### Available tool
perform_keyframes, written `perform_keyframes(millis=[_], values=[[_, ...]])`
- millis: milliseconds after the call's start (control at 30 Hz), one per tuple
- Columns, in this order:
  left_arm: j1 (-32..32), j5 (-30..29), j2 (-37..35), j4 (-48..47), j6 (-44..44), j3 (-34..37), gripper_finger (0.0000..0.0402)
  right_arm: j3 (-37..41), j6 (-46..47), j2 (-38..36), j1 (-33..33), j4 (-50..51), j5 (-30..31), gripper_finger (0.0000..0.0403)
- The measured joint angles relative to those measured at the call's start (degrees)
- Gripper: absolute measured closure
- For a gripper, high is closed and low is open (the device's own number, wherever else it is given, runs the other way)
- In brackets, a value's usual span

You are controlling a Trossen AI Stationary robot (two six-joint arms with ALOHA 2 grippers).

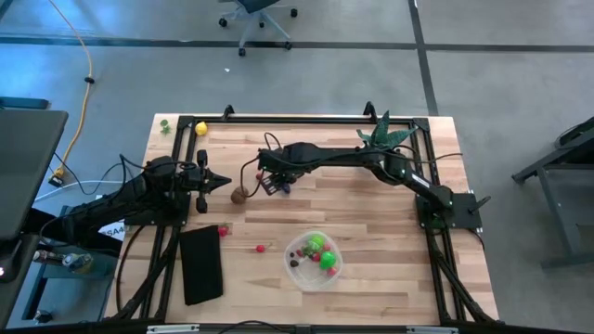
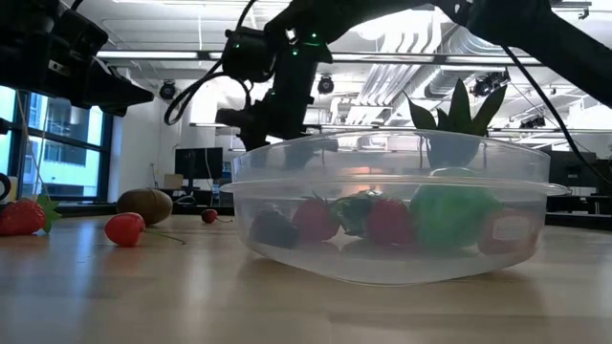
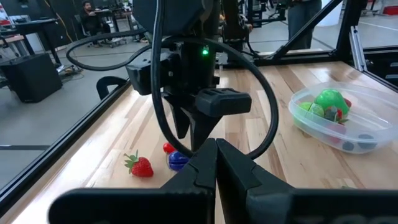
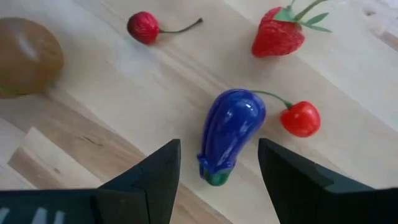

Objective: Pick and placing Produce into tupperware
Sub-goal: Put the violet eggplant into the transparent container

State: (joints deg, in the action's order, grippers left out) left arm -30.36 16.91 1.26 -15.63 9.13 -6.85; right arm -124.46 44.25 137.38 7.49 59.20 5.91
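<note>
A purple toy eggplant [image 4: 229,134] lies on the wooden table, a red cherry [image 4: 300,118] beside it. My right gripper [image 4: 217,180] points down over it, open, one finger on each side of its stem end without touching. In the high view that gripper [image 1: 272,183] is at mid-table. The clear round tupperware [image 1: 314,260] sits near the front edge and holds green and red produce. My left gripper [image 1: 225,182] waits shut, held above the table left of the brown kiwi [image 1: 239,195].
A strawberry [image 4: 278,37] and a second cherry [image 4: 143,27] lie near the eggplant. A flat black rectangle [image 1: 201,264] lies at the front left. A spiky plant [image 1: 385,134] stands at the back right. A yellow piece [image 1: 200,128] lies at the back left corner.
</note>
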Motion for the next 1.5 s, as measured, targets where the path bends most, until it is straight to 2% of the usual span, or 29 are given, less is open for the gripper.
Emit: perform_keyframes(millis=[467, 967, 1500], values=[[0.0, 0.0, 0.0, 0.0, 0.0, 0.0, 0.0401, 0.1, 0.8, 2.4, 0.1, -2.0, -0.3, 0.0196], [0.0, 0.0, 0.0, 0.0, 0.0, 0.0, 0.0401, 0.1, 2.0, 5.5, 1.3, -3.4, -3.1, 0.0196], [0.0, 0.0, 0.0, 0.0, 0.0, 0.0, 0.0401, 0.0, -0.7, 6.0, 1.8, -4.4, -3.2, 0.0197]])
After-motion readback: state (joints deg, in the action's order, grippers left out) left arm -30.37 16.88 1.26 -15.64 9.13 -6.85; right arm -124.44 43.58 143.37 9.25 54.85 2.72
